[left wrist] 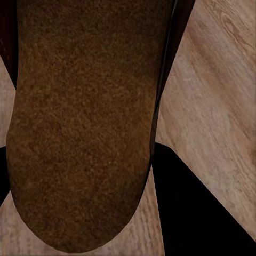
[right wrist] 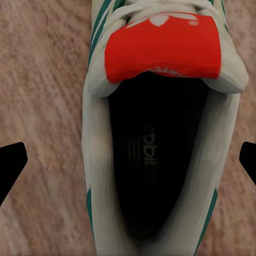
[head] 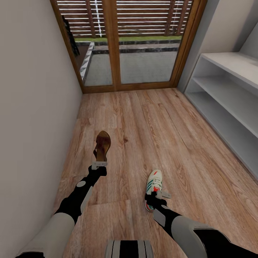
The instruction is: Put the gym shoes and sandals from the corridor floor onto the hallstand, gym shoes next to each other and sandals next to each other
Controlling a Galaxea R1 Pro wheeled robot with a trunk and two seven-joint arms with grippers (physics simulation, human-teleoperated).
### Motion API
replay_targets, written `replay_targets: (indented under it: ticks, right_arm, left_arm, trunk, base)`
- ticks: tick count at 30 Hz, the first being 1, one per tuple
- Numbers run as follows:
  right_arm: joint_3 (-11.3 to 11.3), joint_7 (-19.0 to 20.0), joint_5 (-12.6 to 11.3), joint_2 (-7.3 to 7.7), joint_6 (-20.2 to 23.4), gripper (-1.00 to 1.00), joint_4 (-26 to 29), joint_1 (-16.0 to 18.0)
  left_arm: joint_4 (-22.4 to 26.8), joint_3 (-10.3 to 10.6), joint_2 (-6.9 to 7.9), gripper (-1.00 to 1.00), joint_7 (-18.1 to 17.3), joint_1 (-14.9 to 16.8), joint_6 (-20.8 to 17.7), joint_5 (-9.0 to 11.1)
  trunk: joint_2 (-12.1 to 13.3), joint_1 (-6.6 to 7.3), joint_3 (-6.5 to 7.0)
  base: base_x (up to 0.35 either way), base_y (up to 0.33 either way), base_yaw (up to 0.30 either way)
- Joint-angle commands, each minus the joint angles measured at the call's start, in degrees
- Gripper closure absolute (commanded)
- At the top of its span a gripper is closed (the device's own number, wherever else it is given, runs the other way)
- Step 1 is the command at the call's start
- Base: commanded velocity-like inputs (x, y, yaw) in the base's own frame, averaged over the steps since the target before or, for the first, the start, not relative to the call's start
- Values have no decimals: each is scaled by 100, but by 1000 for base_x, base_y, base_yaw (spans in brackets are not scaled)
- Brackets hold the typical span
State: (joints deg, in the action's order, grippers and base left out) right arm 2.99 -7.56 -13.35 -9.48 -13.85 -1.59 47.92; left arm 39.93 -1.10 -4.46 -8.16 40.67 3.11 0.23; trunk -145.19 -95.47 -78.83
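Your left gripper (head: 99, 165) has the flat dark brown leather-look sandal (head: 102, 145) clamped by its near end — the footbed stands lifted and tilted over the light brown wood-grain plank floor (head: 157, 122), long axis running straight ahead from the jaws toward the glass door, and in the left wrist view its grainy brown surface (left wrist: 80, 122) sits right against the camera. Your right gripper (head: 157, 195) hangs over the heel opening of the white lace-up sneaker with green side stripes and an orange-red tongue patch (head: 153, 188); in the right wrist view the fingertips (right wrist: 12, 165) stand spread either side of the shoe (right wrist: 160, 160) without touching it, so those jaws are open. The sneaker lies flat on the floor, toe pointing away from you. The pale grey-white shoe rack with its long open shelves (head: 229, 93) runs along the floor's right edge — nearer your right arm, so that turn looks the shorter one.
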Motion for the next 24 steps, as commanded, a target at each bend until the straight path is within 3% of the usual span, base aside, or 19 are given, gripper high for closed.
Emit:
replay_targets:
  ticks: [1, 6, 10, 24]
  right_arm:
    - [28, -1, -10, -1, -39, -100, -17, 7]
    - [29, -7, -10, -1, -39, -100, -17, 7]
    - [27, -8, -10, -1, -39, -100, -16, 7]
    - [31, -8, -10, -1, -39, -100, -15, 7]
  left_arm:
    - [-3, -13, -2, 100, -29, 2, 15, -17]
    - [-3, -13, -2, 100, -28, 2, 15, -15]
    - [-3, -13, -2, 100, -27, 2, 15, -15]
    - [3, -13, -2, 100, -28, 2, 15, -17]
  trunk:
    - [-2, 1, -4]
    - [-2, 1, -4]
    - [-7, -9, -92]
    - [-7, -9, -92]
  base:
    - [0, 0, 0]
    - [0, 0, 0]
    - [0, 0, 0]
    - [-15, 0, 0]
